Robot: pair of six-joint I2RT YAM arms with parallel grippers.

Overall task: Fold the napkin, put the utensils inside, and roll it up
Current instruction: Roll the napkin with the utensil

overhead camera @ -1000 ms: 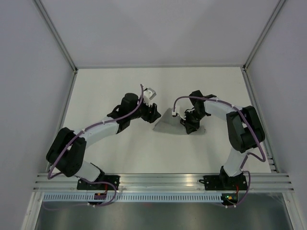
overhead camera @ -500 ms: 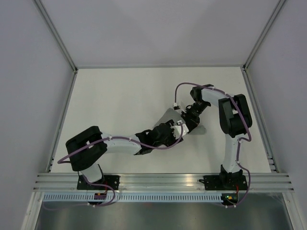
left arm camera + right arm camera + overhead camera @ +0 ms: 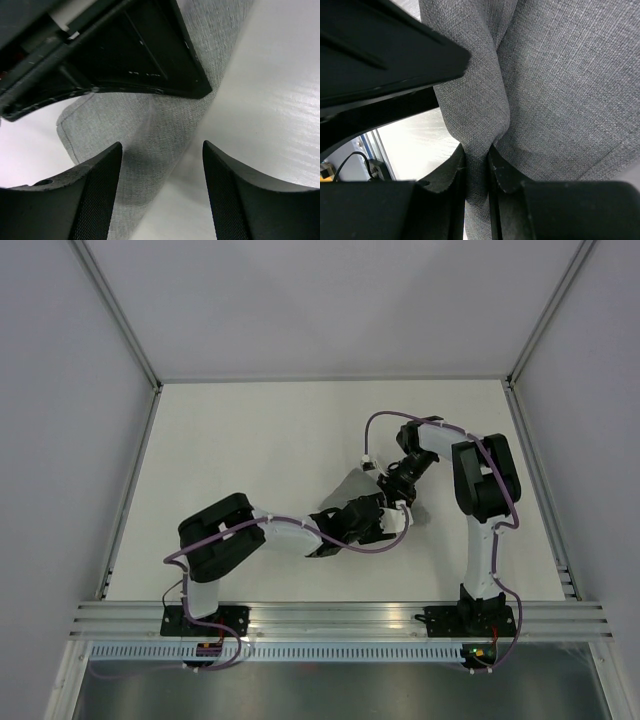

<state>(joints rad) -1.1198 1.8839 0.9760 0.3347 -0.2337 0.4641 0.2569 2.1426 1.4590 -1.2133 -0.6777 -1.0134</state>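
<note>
A: State of the right gripper [image 3: 477,162]?
B: Clenched on the napkin [image 3: 540,75]. A ridge of cloth was pinched up between its fingers, and the rest spread away beyond the tips. Probably gripped that way to lift one layer for the fold.
A: And the left gripper [image 3: 161,150]?
B: Released, jaws wide apart, nothing in them. The napkin's edge and one rounded corner lay flat on the table [image 3: 272,100], between and just ahead of its fingers. I couldn't tell if the cloth touched either pad. The right gripper's black body hung just beyond, over the same cloth.
A: Why there?
B: My guess is the left was lined up to take the loose edge while the right held the ridge, so both could carry the fold over.
A: Utensils?
B: None visible in any view. From above, both arms hid most of the napkin.
A: Stage?
B: Folding, looked early. With a single pinch point, the cloth could skew.
</note>
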